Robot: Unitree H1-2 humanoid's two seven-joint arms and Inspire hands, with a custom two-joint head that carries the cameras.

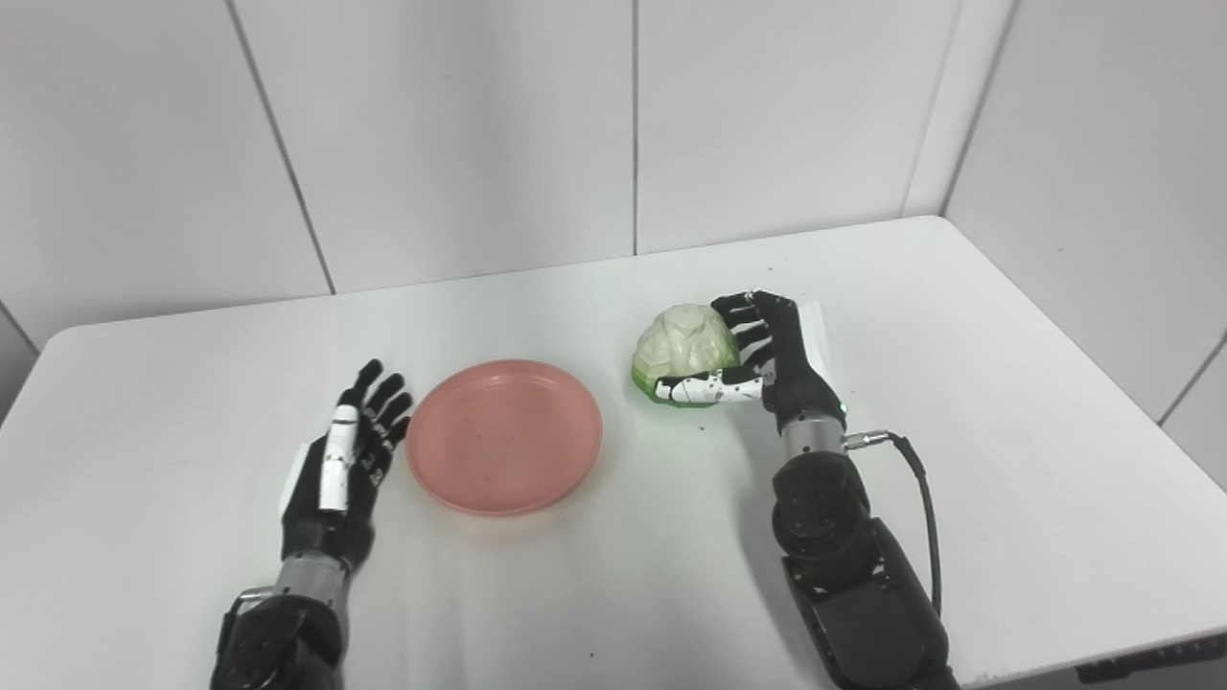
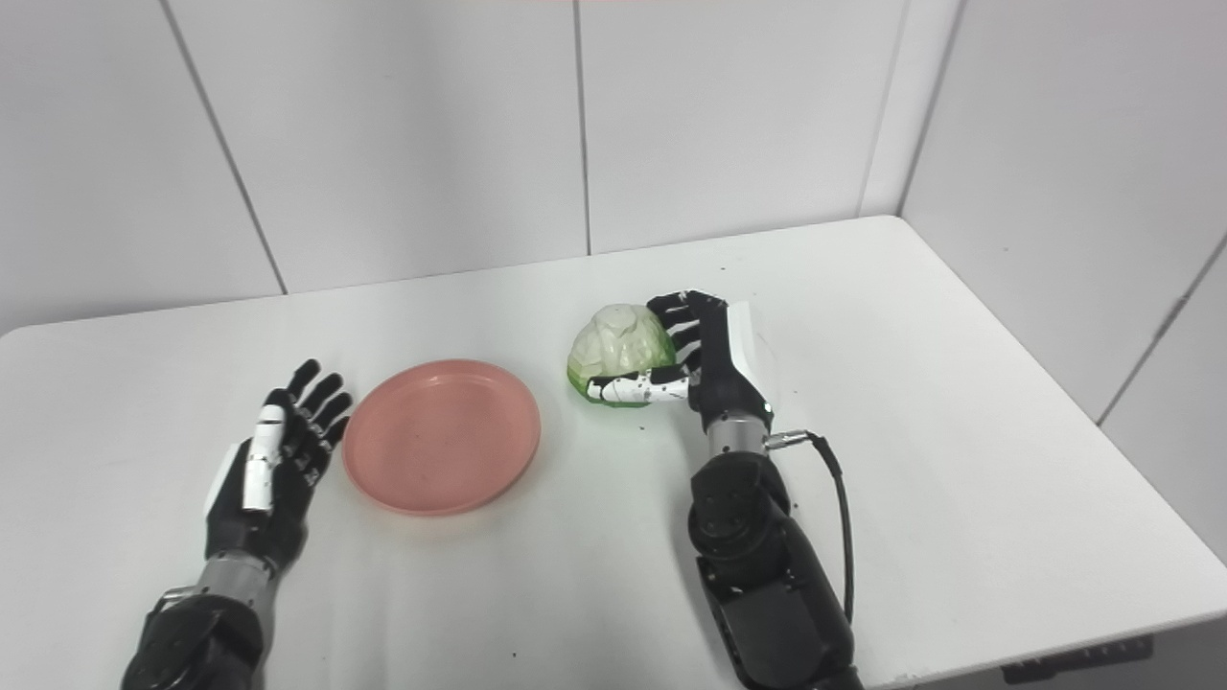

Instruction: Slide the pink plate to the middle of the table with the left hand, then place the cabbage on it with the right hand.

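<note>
Right hand wraps its fingers around the cabbage, which is held just above the table at the pink plate's two o'clock. Probably light, rigid, slippery; side grip suits. Left hand lies spread, empty.

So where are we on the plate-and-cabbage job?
The pink plate sits near the middle of the table, with the open left hand beside its left rim, so the slide looks done. The right hand is wrapped around the cabbage, which is right of the plate. Left: carry it over and set it on the plate.
</note>
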